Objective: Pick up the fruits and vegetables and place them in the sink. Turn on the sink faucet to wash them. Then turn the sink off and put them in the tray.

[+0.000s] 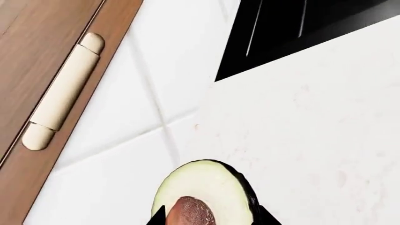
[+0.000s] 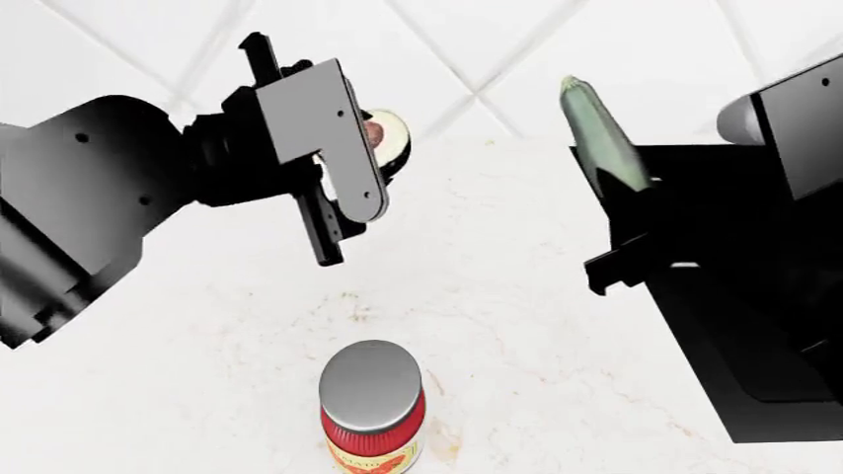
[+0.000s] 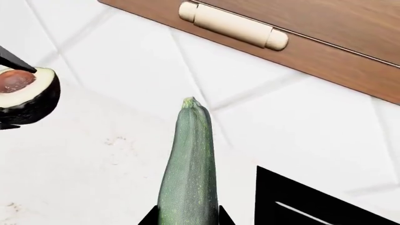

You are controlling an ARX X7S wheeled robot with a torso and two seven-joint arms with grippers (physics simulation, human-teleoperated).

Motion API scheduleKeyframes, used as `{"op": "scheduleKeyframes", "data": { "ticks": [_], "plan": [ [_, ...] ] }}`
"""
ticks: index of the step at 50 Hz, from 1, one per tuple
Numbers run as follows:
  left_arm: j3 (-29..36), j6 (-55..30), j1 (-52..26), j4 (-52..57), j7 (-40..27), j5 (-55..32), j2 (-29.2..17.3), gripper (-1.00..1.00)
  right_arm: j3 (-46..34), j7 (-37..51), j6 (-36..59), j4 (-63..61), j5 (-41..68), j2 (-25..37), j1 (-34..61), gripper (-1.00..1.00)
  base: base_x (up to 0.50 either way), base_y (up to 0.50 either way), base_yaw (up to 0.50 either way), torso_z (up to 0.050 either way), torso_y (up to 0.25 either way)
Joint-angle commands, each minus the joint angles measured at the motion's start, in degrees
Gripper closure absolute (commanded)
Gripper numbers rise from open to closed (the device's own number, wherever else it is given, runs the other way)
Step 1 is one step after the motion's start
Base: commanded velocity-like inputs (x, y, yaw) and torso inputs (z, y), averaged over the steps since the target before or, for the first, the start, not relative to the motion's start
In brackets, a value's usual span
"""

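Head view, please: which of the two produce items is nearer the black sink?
The long dark-green zucchini, reaching over the sink's edge; the halved avocado is farther left.

Head looks down; both close wrist views share the avocado (image 1: 203, 192).

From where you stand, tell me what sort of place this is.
Most likely a kitchen counter. A matte-black sink is set into a white speckled worktop, wooden cabinet fronts with cream bar handles hang above a tiled wall, and there is food about: a halved avocado, a zucchini, a red-labelled jar.
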Motion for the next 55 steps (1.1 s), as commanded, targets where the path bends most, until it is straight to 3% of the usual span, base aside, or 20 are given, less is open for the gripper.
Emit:
{"op": "scheduleKeyframes", "data": {
  "ticks": [1,12,23,55],
  "plan": [
    [-3.2,-4.7,2.4,11.2,-6.7,-2.9,-6.2,1.00,1.8,0.1,-1.6,-2.6,-0.4,1.5,-1.5,1.00,0.00,0.00,0.00,0.000,0.000],
    [-4.7,-6.6,2.1,12.6,-8.8,-3.8,-6.5,1.00,6.7,-0.7,-5.7,-6.2,0.0,5.8,-8.2,1.00,-0.30,-0.33,0.00,0.000,0.001],
    [-4.7,-7.3,0.4,12.3,-8.4,-3.6,-5.4,1.00,7.6,-2.2,-7.4,-6.9,-1.8,5.7,-10.7,1.00,-0.32,-0.42,0.00,0.001,0.000],
    [-3.1,-6.1,0.9,11.7,-7.3,-3.0,-3.7,1.00,4.6,-5.2,-6.2,-6.5,-2.6,4.6,-11.3,1.00,-0.01,-0.50,0.00,0.000,0.000]
  ]
}}
